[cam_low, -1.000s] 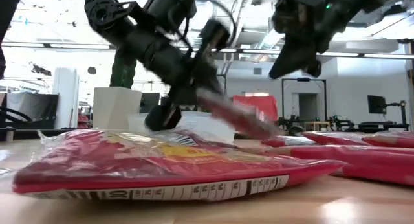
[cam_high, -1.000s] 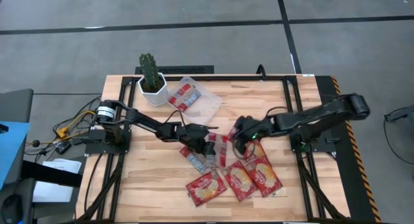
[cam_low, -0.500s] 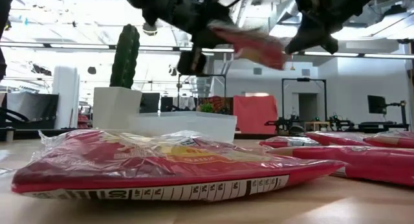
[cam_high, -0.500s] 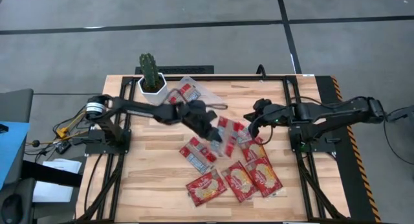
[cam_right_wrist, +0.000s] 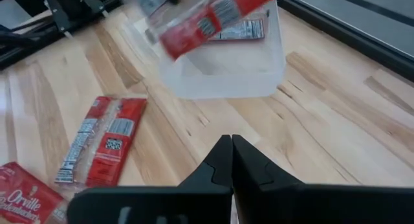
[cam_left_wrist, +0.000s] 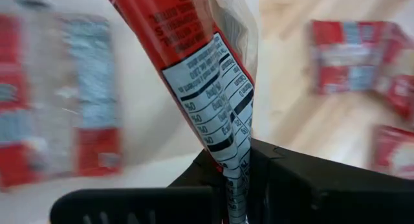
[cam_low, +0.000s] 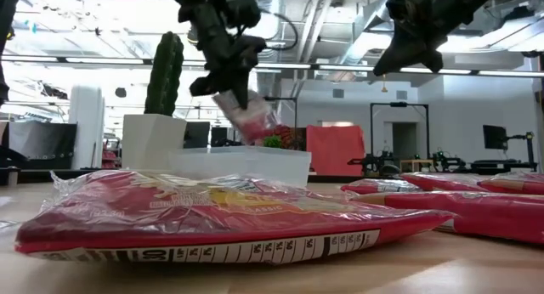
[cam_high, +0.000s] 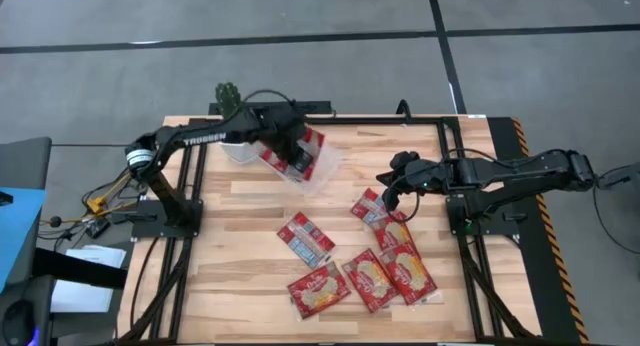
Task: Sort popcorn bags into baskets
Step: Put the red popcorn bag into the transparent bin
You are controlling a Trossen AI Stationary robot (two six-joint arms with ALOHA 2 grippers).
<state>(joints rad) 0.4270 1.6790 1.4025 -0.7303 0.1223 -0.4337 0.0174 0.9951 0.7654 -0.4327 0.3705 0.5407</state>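
My left gripper (cam_high: pixel 288 144) is shut on a small red popcorn bag (cam_low: pixel 252 117) with pale markings, which hangs over the clear plastic basket (cam_high: pixel 322 171) at the table's far left. Another small bag (cam_right_wrist: pixel 242 31) lies flat inside the basket. Several more red bags lie flat on the wood near the table's middle and front, among them a small one (cam_high: pixel 305 236) and larger ones (cam_high: pixel 318 289) (cam_high: pixel 408 271). My right gripper (cam_high: pixel 385 183) is shut and empty, raised above the bags (cam_high: pixel 375 208) right of the middle. My left gripper pinches the bag's sealed end edge with the black-and-white print (cam_left_wrist: pixel 234 175) between its two fingers. The fingers slant down from above. The bag hangs tilted below them (cam_low: pixel 255 124), lifted clear above the basket's rim.
A white pot with a green cactus (cam_high: pixel 229 98) stands at the far left, right beside the basket and partly under my left arm. Black frame rails (cam_high: pixel 445 156) run along the table's sides. Bare wood lies at the near left (cam_high: pixel 230 276).
My left gripper has risen from the table's middle and swung toward the far left, carrying the small bag clear of the table to above the basket. The wrist has turned, so the bag now hangs down. My right gripper has risen and drawn back toward the right edge, then stopped.
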